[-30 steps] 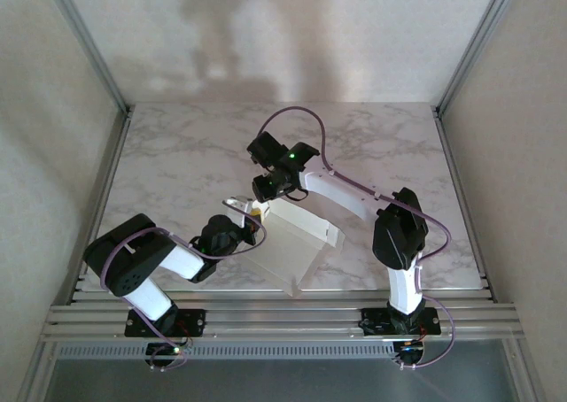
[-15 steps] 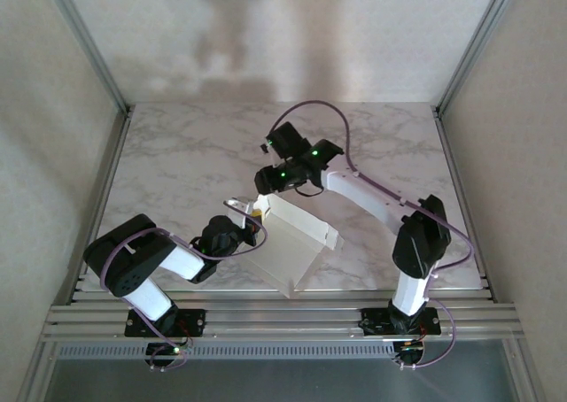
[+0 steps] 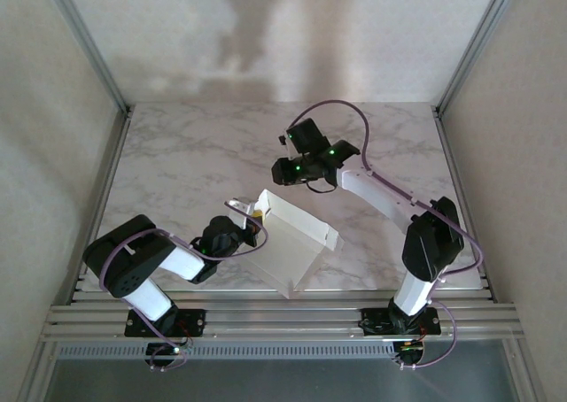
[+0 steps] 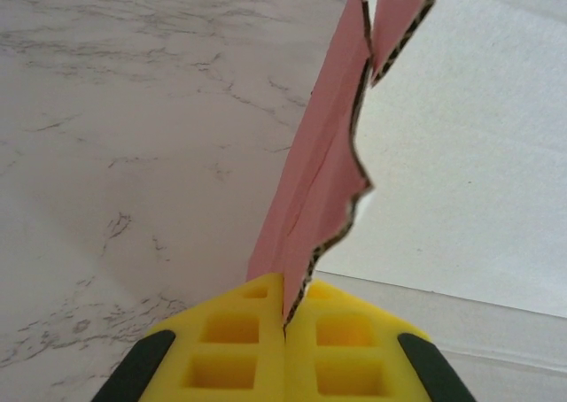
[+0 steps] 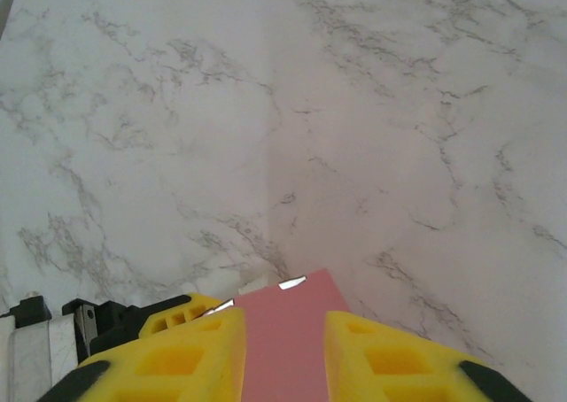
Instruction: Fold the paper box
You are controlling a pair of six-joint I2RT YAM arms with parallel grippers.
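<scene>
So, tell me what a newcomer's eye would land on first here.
The half-folded paper box, white on top and pink underneath, sits raised near the front centre of the marble table. The left jaws are shut on its jagged pink flap, with the yellow fingers pressed together. The right jaws stand apart just beyond the box's far corner, with pink card showing between them.

White marble-pattern desk with grey veins point(image 3: 177, 163), boxed in by pale flat walls point(image 3: 283, 57) at the back and both sides. Slanting silver aluminium posts point(image 3: 87, 43) at the two far corners. Ribbed silver aluminium rails point(image 3: 283, 318) along the near edge. Soft grey shadows point(image 3: 283, 3) blotched across the back wall.
</scene>
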